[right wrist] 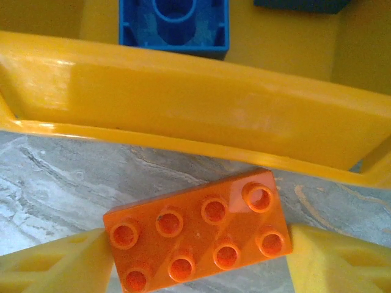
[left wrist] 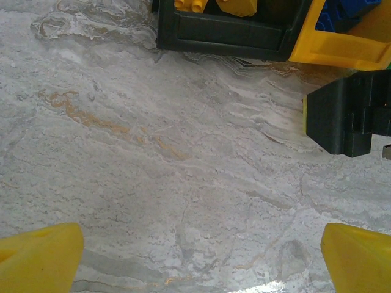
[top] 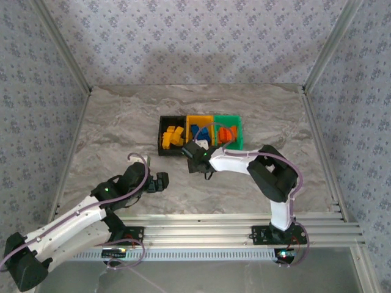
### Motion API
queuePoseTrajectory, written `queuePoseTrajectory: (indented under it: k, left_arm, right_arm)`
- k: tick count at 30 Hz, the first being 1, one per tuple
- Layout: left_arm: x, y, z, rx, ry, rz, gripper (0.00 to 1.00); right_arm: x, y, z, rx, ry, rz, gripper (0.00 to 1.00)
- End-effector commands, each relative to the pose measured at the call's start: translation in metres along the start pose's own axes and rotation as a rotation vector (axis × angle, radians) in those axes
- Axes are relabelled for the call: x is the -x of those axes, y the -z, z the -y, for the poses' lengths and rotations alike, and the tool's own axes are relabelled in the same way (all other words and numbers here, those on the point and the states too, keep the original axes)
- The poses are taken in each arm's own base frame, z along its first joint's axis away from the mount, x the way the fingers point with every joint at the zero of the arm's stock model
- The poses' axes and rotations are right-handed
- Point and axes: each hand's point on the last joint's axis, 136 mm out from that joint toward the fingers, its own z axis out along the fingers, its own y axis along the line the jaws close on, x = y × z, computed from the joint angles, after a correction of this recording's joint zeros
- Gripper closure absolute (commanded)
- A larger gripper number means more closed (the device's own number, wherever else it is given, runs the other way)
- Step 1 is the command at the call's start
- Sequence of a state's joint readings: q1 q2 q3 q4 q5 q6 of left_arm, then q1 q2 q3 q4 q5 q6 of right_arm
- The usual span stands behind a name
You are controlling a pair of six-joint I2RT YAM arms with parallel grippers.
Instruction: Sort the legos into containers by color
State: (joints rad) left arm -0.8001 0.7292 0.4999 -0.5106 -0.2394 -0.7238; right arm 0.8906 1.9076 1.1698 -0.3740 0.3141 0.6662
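The orange brick (right wrist: 197, 238) lies on the table (right wrist: 61, 177) just before the yellow-orange bin (right wrist: 183, 104), its long axis spanning the right gripper (right wrist: 198, 259), whose fingers flank its short ends, pinching or not I cannot tell; the left gripper (left wrist: 201, 259) hangs spread wide, farther off.

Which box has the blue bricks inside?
The yellow-orange box in the middle of the row holds the blue bricks. The black box on its left has yellow ones, and the green box on its right has orange ones.

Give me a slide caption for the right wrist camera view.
Orange eight-stud plastic brick on marble tabletop between the yellow fingertips of the right gripper, beside the yellow-orange plastic bin.
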Motion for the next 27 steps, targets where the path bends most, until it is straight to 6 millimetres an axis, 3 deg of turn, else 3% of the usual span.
queuePoseTrajectory:
  k: [1, 10, 18, 24, 27]
  left_arm:
    - [0.007, 0.001, 0.005, -0.021, 0.009, 0.021, 0.0]
    - [0.007, 0.001, 0.004, -0.018, 0.012, 0.017, 0.0]
    - [0.011, 0.002, 0.005, -0.021, 0.015, 0.022, 0.0]
    - [0.013, 0.001, 0.006, -0.023, 0.016, 0.026, 0.0]
    - [0.015, 0.001, 0.007, -0.025, 0.02, 0.029, 0.0]
  right_arm:
    - [-0.007, -0.018, 0.002, -0.006, 0.007, -0.037, 0.3]
    - [0.001, 0.01, -0.01, 0.082, 0.012, 0.039, 0.35]
    - [-0.001, 0.07, -0.012, 0.155, 0.051, 0.142, 0.36]
    - [0.017, 0.117, 0.021, 0.159, -0.025, 0.205, 0.36]
    - [0.037, 0.117, 0.05, 0.138, -0.115, 0.202, 0.36]
